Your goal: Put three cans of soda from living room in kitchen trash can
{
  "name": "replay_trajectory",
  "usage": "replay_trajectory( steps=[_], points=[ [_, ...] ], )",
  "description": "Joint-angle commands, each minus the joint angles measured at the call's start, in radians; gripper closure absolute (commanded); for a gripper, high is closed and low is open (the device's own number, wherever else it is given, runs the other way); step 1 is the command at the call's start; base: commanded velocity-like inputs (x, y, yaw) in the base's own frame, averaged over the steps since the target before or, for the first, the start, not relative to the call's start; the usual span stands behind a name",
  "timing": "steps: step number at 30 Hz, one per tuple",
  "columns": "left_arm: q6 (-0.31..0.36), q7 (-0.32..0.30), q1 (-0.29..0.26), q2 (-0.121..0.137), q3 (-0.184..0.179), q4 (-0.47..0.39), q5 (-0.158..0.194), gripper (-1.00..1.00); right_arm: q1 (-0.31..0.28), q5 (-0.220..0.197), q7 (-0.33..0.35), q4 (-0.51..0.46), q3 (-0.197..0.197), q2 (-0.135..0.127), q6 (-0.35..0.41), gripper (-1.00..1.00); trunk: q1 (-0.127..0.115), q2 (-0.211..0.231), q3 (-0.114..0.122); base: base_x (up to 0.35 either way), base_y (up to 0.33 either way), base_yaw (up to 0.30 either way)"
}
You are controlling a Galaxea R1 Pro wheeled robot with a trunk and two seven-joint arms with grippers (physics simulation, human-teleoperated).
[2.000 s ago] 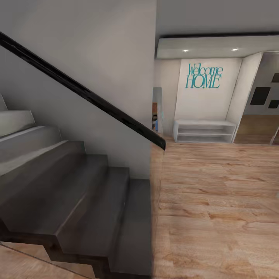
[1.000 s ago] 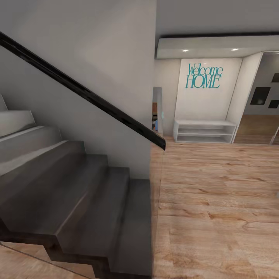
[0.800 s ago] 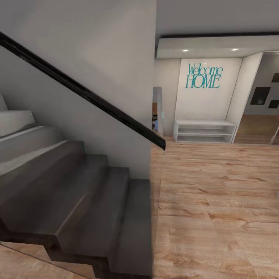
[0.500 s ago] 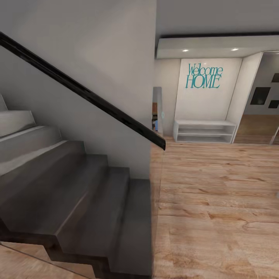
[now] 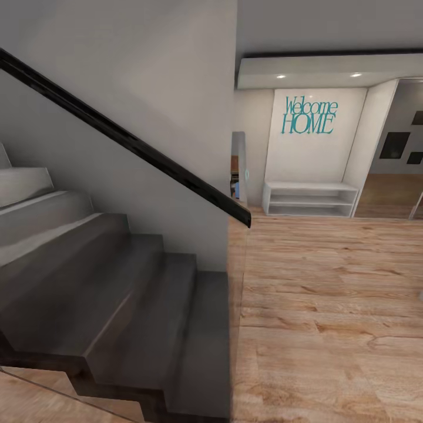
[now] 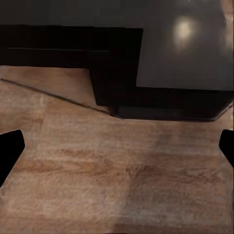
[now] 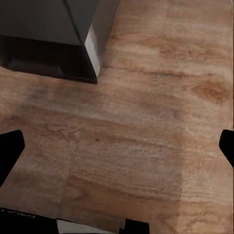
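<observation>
**Both grippers empty beside the stairs**

The left gripper and right gripper were spread wide, holding nothing, over the wood floor. Ahead of them stood dark stairs; farther off, a white bench.

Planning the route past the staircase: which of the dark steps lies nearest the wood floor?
The lowest step, at the foot of the staircase; its front edge meets the wood floor, while the others rise leftward.
</observation>
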Motion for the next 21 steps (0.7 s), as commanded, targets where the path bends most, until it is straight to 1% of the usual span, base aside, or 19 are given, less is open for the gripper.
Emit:
replay_trajectory(
  steps=[1,2,5,6,7,9,11,12,13,15,16,17,21],
  points=[
    [0.009,0.0,0.036,-0.001,0.0,-0.079,0.0,-1.0,0.01,0.0,0.002,-0.046,0.0,-0.002,-0.004,-1.0,0.0,0.0,0.0,0.0,0.0,0.0],
    [0.036,0.001,0.099,-0.002,0.0,-0.221,0.0,-1.0,0.04,-0.001,0.004,-0.14,0.0,-0.004,-0.008,-1.0,0.0,0.0,0.0,0.0,0.0,0.0],
    [0.108,0.001,0.179,-0.002,-0.001,-0.419,0.0,-1.0,0.114,-0.002,0.006,-0.314,-0.001,-0.004,-0.007,-1.0,0.0,0.0,0.0,0.0,0.0,0.0],
    [0.205,0.001,0.236,-0.003,-0.004,-0.61,0.0,-1.0,0.23,0.0,0.007,-0.581,0.0,-0.001,-0.004,-1.0,0.0,0.0,0.0,0.0,0.0,0.0],
    [0.232,0.002,0.25,-0.003,-0.005,-0.672,0.0,-1.0,0.278,-0.001,0.007,-0.711,0.001,0.0,0.002,-1.0,0.0,0.0,0.0,0.0,0.0,0.0],
    [0.247,0.003,0.259,-0.003,-0.006,-0.716,-0.001,-1.0,0.316,-0.004,0.007,-0.828,0.002,0.001,0.02,-1.0,0.0,0.0,0.0,0.0,0.0,0.0],
    [0.257,0.005,0.264,-0.003,-0.006,-0.75,-0.001,-1.0,0.341,-0.006,0.007,-0.927,0.002,0.002,0.055,-1.0,0.0,0.0,0.0,0.0,0.0,0.0],
    [0.26,0.005,0.266,-0.003,-0.007,-0.764,-0.001,-1.0,0.351,-0.007,0.007,-0.97,0.002,0.002,0.078,-1.0,0.0,0.0,0.0,0.0,0.0,0.0],
    [0.266,0.006,0.269,-0.002,-0.007,-0.794,-0.002,-1.0,0.364,-0.008,0.007,-1.048,0.003,0.002,0.131,-1.0,0.0,0.0,0.0,0.0,0.0,0.0],
    [0.272,0.007,0.271,-0.002,-0.007,-0.828,-0.002,-1.0,0.372,-0.009,0.008,-1.124,0.003,0.002,0.185,-1.0,0.0,0.0,0.0,0.0,0.0,0.0],
    [0.272,0.007,0.271,-0.002,-0.007,-0.828,-0.002,-1.0,0.372,-0.009,0.008,-1.124,0.003,0.002,0.185,-1.0,0.0,0.0,0.0,0.0,0.0,0.0],
    [0.278,0.007,0.272,-0.002,-0.007,-0.857,-0.002,-1.0,0.377,-0.009,0.008,-1.187,0.005,0.003,0.229,-1.0,0.0,0.0,0.0,0.0,0.0,0.0],
    [0.289,0.007,0.268,-0.003,-0.008,-0.892,-0.002,-1.0,0.378,-0.01,0.008,-1.26,0.007,0.006,0.304,-1.0,0.0,0.0,0.0,0.0,0.0,0.0]
  ],
)
